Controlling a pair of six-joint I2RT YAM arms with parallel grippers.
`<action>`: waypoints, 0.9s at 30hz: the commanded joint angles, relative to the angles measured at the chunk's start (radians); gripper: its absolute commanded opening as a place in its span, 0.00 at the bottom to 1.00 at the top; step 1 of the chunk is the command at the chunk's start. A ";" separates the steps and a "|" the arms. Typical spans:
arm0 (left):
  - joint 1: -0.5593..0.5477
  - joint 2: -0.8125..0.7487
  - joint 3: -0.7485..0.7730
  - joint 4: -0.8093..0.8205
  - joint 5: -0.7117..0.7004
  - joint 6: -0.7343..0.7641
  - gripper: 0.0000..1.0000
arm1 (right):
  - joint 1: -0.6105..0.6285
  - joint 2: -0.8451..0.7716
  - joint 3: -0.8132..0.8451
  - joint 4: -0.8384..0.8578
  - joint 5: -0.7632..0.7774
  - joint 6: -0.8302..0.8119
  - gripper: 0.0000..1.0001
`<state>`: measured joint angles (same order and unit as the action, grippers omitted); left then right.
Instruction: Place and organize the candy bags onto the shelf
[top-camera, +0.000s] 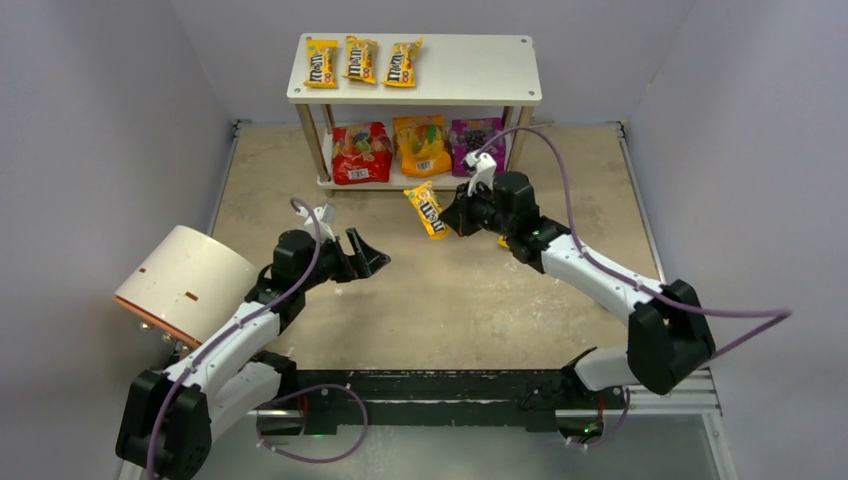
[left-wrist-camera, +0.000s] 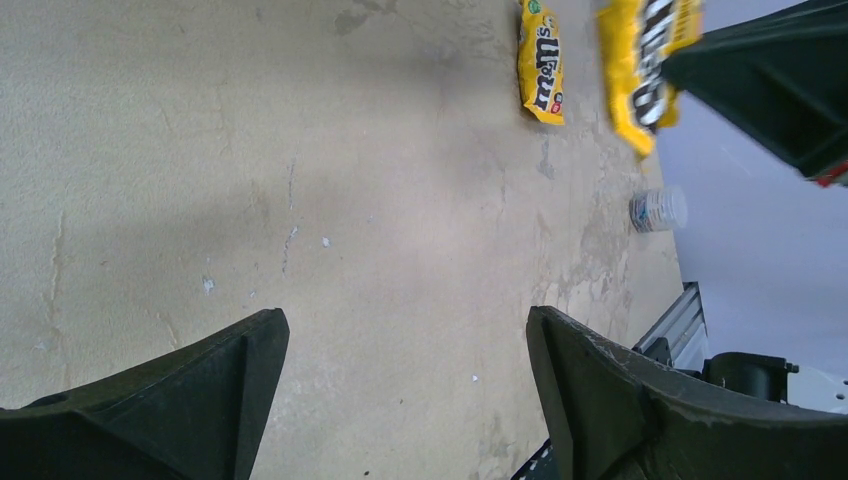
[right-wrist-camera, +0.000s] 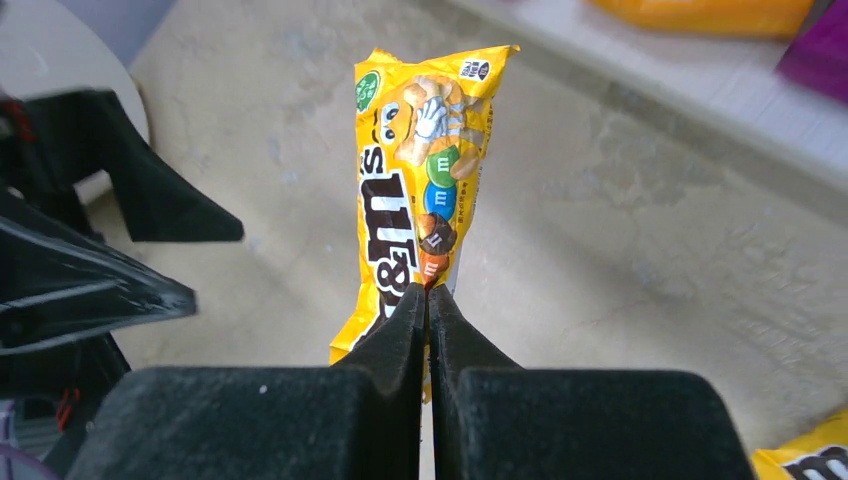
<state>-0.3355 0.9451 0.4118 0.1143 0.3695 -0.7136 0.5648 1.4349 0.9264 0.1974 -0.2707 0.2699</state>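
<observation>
Yellow M&M's packet (right-wrist-camera: 420, 180) pinched in the shut right claw (right-wrist-camera: 428, 292) — left claw (left-wrist-camera: 400, 320) wide, empty; scuffed beige table (top-camera: 450, 300), grey walls (top-camera: 100, 100)

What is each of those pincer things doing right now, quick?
The left tool: open, holding nothing.
The right tool: closed on a narrow yellow M&M's packet.

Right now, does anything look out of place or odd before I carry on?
Nothing spilled or torn. One loose M&M's packet lies on the table near the right gripper, which pinches the held packet. The white-and-orange cylinder looks tipped on its side at the left edge.
</observation>
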 joint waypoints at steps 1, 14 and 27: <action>-0.002 0.004 0.008 0.034 -0.002 0.017 0.93 | 0.003 -0.105 0.098 0.007 0.079 0.009 0.00; -0.002 0.005 0.011 0.032 0.006 0.039 0.94 | -0.011 0.010 0.598 -0.112 0.264 -0.003 0.00; -0.002 -0.038 0.007 0.022 0.002 0.062 0.98 | -0.103 0.348 1.039 -0.293 0.277 0.053 0.00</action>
<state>-0.3355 0.9276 0.4118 0.1108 0.3687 -0.6834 0.4740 1.7439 1.8557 -0.0387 -0.0147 0.2951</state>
